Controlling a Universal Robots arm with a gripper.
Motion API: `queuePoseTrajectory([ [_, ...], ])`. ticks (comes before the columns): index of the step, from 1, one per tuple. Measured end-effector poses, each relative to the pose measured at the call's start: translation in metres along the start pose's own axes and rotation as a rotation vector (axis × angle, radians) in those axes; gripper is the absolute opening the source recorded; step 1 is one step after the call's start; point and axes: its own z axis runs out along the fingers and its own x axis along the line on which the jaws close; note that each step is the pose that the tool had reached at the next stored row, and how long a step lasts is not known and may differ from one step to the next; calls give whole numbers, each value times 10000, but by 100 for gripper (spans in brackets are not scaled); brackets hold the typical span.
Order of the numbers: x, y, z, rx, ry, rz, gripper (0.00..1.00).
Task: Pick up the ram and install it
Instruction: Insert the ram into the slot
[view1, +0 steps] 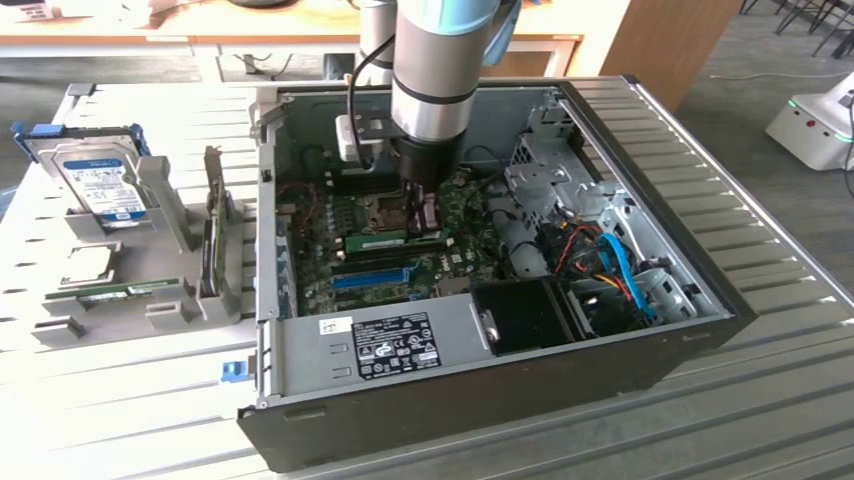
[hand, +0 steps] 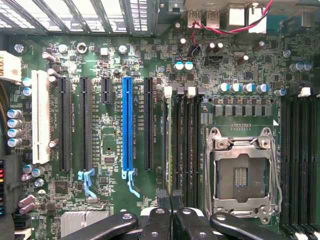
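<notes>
Exterior view:
- robot arm (view1: 434, 60): 1
- gripper (view1: 426, 222): 1
- open computer case (view1: 534, 390): 1
- grey rack (view1: 160, 312), left of frame: 1
- hard drive (view1: 100, 180), upper left, on the rack: 1
- upright card (view1: 211, 225), on the rack: 1
- green memory sticks: 2, the ram (view1: 380, 241) mid-frame inside the case and a spare stick (view1: 127, 291) lower left on the rack

Wrist view, on the motherboard (hand: 115, 65):
- blue slot (hand: 127, 125): 1
- white slot (hand: 41, 122): 1
- black expansion slots: 4, three long and one short slot (hand: 106, 90)
- processor socket (hand: 242, 172): 1
- fingers (hand: 162, 197): 2
</notes>
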Motion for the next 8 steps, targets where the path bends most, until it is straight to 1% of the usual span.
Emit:
queuePoseTrajectory([
  [8,2,0,6,-1,1,0,12],
])
